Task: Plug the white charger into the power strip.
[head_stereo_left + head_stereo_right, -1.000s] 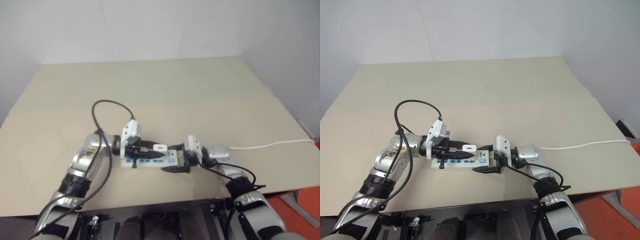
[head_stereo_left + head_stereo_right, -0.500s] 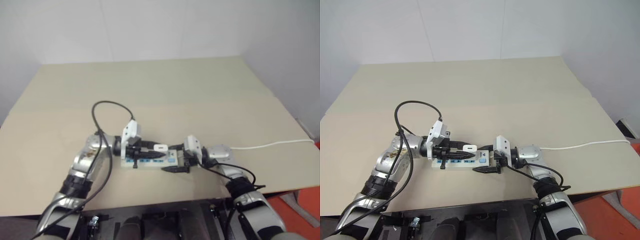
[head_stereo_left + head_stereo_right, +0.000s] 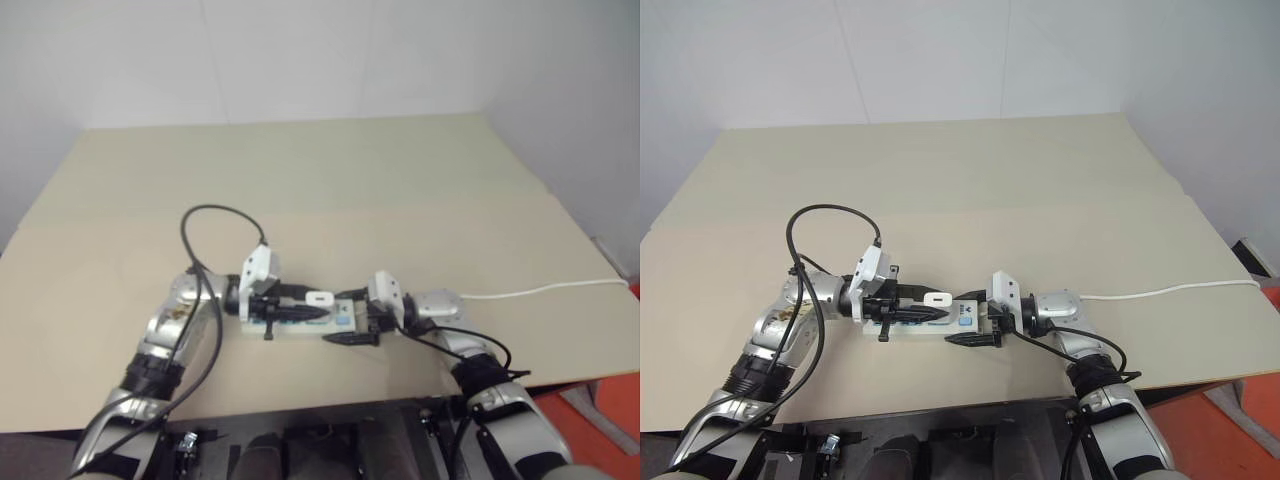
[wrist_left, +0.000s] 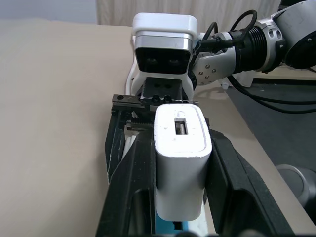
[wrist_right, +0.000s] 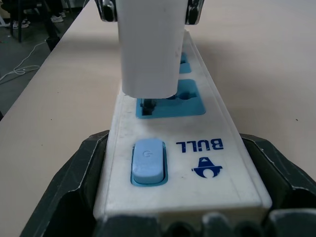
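Charger point(image 5: 148, 47) sits clamped between the black fingers point(image 4: 232, 182) of the left tool point(image 3: 930, 310), hovering right over the power strip point(image 5: 197, 163), prongs just at the blue socket point(image 5: 170, 104) nearest the switch point(image 5: 147, 161); looks like they're starting to enter, not seated yet. Right tool point(image 3: 975, 318) has its fingers spread wide around the switch end of the strip, one on each long side, bracing it on the table point(image 3: 1040, 200). To do this well: keep charger body square to the strip, press straight down, no rocking, and keep the right tool pinning the strip so it doesn't slide. Readable print: "BULL" plus a small logo beside the switch, which carries a power symbol
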Action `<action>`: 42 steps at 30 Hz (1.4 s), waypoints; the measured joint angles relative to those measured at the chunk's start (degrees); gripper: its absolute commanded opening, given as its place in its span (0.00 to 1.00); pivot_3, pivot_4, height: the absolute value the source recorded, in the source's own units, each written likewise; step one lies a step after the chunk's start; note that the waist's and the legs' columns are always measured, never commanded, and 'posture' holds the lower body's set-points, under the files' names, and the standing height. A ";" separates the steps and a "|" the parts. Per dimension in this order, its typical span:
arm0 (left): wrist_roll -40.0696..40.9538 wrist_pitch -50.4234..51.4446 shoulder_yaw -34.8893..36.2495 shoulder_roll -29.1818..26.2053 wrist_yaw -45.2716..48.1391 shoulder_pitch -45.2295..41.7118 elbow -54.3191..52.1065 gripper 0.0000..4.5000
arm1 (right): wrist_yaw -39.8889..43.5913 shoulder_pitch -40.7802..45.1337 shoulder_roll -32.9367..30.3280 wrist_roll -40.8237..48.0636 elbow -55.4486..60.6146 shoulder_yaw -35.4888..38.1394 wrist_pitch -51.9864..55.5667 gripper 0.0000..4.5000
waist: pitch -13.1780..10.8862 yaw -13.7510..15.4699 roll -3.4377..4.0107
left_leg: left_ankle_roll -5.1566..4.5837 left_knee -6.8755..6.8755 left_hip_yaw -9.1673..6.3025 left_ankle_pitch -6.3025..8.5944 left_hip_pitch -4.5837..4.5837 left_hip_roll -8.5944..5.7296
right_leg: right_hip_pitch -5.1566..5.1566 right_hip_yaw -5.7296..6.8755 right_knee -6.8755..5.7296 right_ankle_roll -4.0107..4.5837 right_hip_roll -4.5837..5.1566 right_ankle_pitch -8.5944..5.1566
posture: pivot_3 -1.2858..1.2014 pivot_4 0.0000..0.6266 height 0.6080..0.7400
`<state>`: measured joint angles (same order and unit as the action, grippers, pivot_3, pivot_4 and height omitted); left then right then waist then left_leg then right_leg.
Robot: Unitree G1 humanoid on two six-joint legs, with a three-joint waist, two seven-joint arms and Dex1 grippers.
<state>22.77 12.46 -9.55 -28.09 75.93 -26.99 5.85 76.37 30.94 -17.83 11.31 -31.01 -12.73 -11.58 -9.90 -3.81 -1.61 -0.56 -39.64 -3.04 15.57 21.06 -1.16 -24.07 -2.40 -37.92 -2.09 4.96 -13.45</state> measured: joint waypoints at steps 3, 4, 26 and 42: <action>0.13 -0.23 0.04 0.08 0.06 0.00 0.40 0.22 | -0.12 0.00 0.00 -0.01 -0.04 0.00 0.00 0.76 | 0.00 0.01 0.00 | 0.00 0.00 0.00 0.00 -0.01 0.00 | 0.02 0.00 0.01 0.00 0.00 0.01 | 0.52 0.24 1.00; 0.16 -0.43 0.04 0.09 0.12 0.00 0.56 0.22 | -0.16 -0.02 0.00 -0.01 -0.04 0.00 0.00 0.76 | 0.01 0.02 0.00 | 0.00 0.00 0.00 0.00 -0.01 0.00 | 0.02 0.00 0.01 0.01 0.00 0.02 | 0.52 0.24 1.00; -1.36 -11.17 -1.01 -0.04 3.37 1.57 6.70 0.22 | -0.78 -0.46 0.37 -0.11 0.66 -0.64 0.00 0.76 | 0.11 -0.12 -0.08 | 0.01 0.70 0.07 -0.01 -0.36 0.14 | 0.12 -0.09 0.40 0.14 -0.19 0.12 | 0.52 0.24 1.00; -1.14 -12.30 -1.34 -0.70 0.15 4.38 4.48 0.22 | -1.30 -0.98 0.61 -0.36 0.63 -1.03 0.26 0.76 | 0.29 -0.16 -0.05 | -0.05 1.01 0.06 0.05 -1.06 0.38 | 0.96 -0.07 0.90 0.16 -0.45 0.12 | 0.52 0.24 1.00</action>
<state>21.63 0.16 -10.89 -28.79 76.07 -22.61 10.33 75.07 29.95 -17.22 10.96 -30.38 -13.76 -11.31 -9.61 -3.97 -1.66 -0.61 -38.63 -2.98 15.62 20.00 -0.79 -23.10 -2.47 -37.02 -1.94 4.51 -13.33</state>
